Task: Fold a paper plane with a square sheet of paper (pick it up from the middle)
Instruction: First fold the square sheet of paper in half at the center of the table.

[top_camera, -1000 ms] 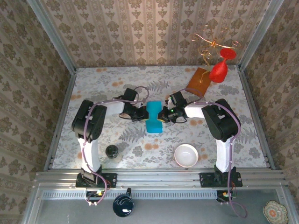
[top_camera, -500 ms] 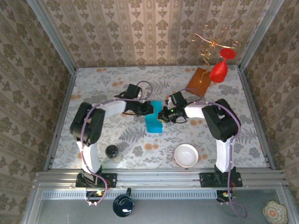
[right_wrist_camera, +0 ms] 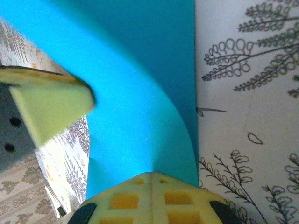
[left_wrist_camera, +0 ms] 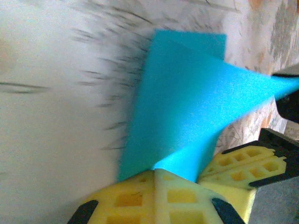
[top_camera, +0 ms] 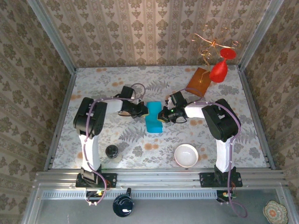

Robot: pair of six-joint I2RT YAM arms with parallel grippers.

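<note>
My L pincer was clamped on the paper at its left edge, R pincer clamped on the right edge, the sheet sprouting from shut pads. Paper sat mid-table, bowed up btwn us. Step, I'd judge: an early fold. Next called for carrying one edge over the other, then pressing flat. No brand or writing legible.

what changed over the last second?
The left gripper swung right over the square sheet of paper, then drew back to its left edge, pinching it. The right gripper stayed clamped on the right edge; the white bowl is unmoved.
</note>
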